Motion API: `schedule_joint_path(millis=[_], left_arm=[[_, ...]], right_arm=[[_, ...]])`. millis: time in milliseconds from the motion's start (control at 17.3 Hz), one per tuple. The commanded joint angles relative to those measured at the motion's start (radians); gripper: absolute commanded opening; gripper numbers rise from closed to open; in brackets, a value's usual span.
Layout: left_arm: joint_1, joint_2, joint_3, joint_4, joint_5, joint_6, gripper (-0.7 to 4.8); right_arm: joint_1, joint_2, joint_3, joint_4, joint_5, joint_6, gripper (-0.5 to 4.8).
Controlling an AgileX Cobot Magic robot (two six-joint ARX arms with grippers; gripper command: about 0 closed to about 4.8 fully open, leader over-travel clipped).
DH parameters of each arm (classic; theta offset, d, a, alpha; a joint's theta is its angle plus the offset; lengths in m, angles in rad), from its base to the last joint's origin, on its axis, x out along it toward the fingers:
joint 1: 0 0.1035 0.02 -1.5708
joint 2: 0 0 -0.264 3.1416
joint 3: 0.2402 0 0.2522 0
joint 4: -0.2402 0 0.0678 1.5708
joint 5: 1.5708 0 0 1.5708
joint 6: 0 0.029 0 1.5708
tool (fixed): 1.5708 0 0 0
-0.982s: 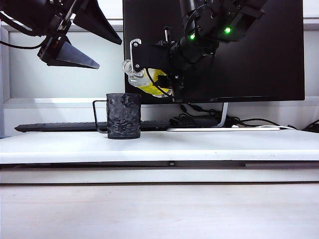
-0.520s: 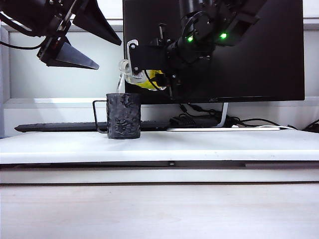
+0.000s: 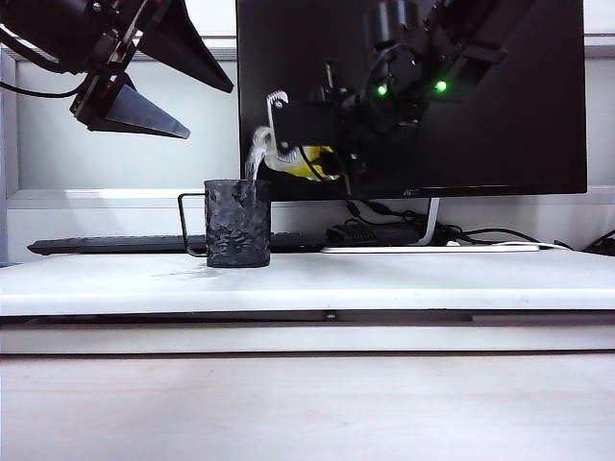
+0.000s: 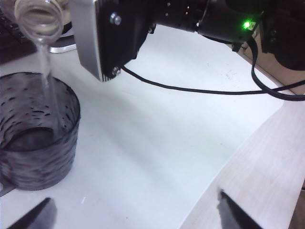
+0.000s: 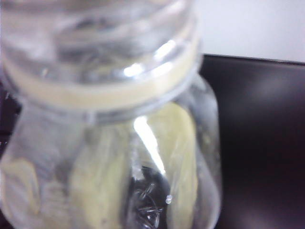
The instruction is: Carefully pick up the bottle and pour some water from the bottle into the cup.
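White tabletop [image 3: 404,279] is seen across the middle of the exterior frame, a dark monitor [image 3: 480,115] and a keyboard [image 3: 106,246] behind it. The cup [image 3: 237,223] stands left of centre, near the back edge. Just above its rim, the bottle [image 3: 293,161] is held tipped, mouth down-left, clenched in the right end effector [image 3: 288,144]. The water [image 4: 46,81] is seen as a thin stream falling from the bottle mouth into the cup. The left end effector [image 3: 159,82] hangs released and empty at upper left, jaws spread wide, well apart from the cup.

Pouring is judged under way. The tilt is best kept shallow and steady, the mouth held over the cup's middle, so the stream is not thrown past the far wall. Only some water is wanted; an early return to upright is advised.

Open tabletop lies right and front of the cup. The handle [image 3: 192,223] projects left.
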Motion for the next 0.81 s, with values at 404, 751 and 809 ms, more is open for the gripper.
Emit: schedule_joint_path(millis=[404, 751, 809], left_arm=[[0.001, -0.002, 0.002, 0.013, 0.006, 0.009, 4.79], [0.0, -0.002, 0.002, 0.013, 0.01, 0.008, 4.79], [0.0, -0.002, 0.002, 0.01, 0.01, 0.008, 4.79]], right_arm=[[0.007, 0.0, 0.009, 0.044, -0.067, -0.049, 1.76], [0.007, 0.0, 0.009, 0.045, -0.067, -0.075, 1.8], [0.007, 0.0, 0.009, 0.045, -0.066, -0.081, 1.8]])
